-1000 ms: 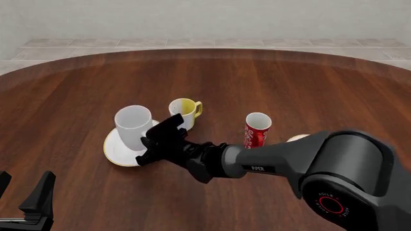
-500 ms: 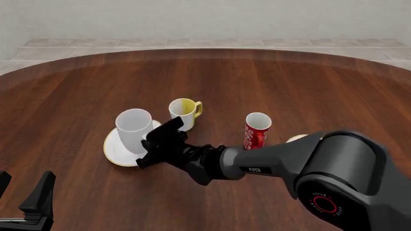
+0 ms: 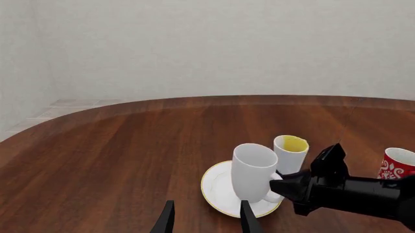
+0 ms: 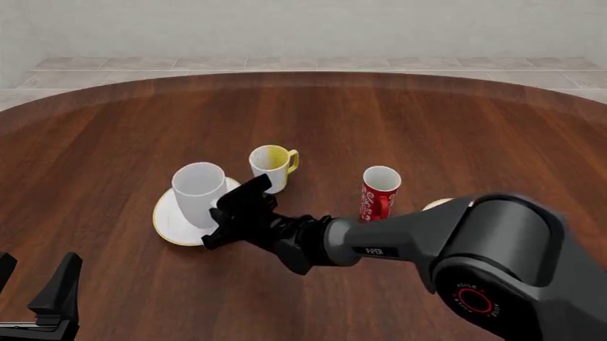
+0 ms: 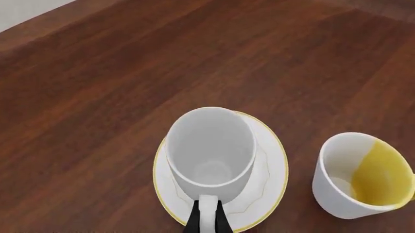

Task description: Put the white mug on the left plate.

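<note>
The tall white mug stands upright on the left plate, a white plate with a thin gold rim. My right gripper is shut on the mug's loop handle on the side facing me. In the right wrist view the mug sits in the middle of the plate, with my fingers pinching the handle. The left wrist view shows the mug, the plate and the right gripper. My left gripper is open and empty at the near left.
A small white mug with yellow inside stands just behind and right of the plate. A red mug with white lettering stands further right. A sliver of the second plate shows behind my right arm.
The right gripper has lowered the white mug slightly onto the plate, still holding its handle. The left arm has not moved.
</note>
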{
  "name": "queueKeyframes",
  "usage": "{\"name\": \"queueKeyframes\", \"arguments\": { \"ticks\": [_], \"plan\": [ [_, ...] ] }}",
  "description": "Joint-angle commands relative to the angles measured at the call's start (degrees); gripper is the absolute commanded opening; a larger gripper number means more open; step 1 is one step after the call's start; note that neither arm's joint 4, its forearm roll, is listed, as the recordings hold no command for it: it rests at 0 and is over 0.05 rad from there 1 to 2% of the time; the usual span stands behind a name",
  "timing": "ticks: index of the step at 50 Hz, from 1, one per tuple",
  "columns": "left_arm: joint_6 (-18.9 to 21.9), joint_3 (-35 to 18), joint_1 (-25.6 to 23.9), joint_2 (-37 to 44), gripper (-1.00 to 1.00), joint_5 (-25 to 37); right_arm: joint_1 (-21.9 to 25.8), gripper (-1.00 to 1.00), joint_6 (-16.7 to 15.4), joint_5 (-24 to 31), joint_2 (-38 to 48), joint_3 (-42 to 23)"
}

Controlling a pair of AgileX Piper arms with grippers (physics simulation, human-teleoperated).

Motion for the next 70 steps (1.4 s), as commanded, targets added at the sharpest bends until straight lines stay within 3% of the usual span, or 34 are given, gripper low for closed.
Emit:
{"name": "queueKeyframes", "arguments": {
  "ticks": [1,11,12,47,60,70],
  "plan": [
    [0.00,0.00,0.00,0.00,1.00,0.00,0.00,-1.00,0.38,-0.07,0.26,-0.40],
    [0.00,0.00,0.00,0.00,1.00,0.00,-0.26,-1.00,0.66,0.07,0.34,-0.65],
    [0.00,0.00,0.00,0.00,1.00,0.00,-0.15,1.00,0.52,0.07,0.35,-0.59],
    [0.00,0.00,0.00,0.00,1.00,0.00,-1.04,1.00,0.67,0.22,-2.58,0.78],
    [0.00,0.00,0.00,0.00,1.00,0.00,-1.31,1.00,0.29,-0.67,-8.10,5.69],
    [0.00,0.00,0.00,0.00,1.00,0.00,-1.65,1.00,-1.46,-1.43,-16.87,12.98]
  ]
}}
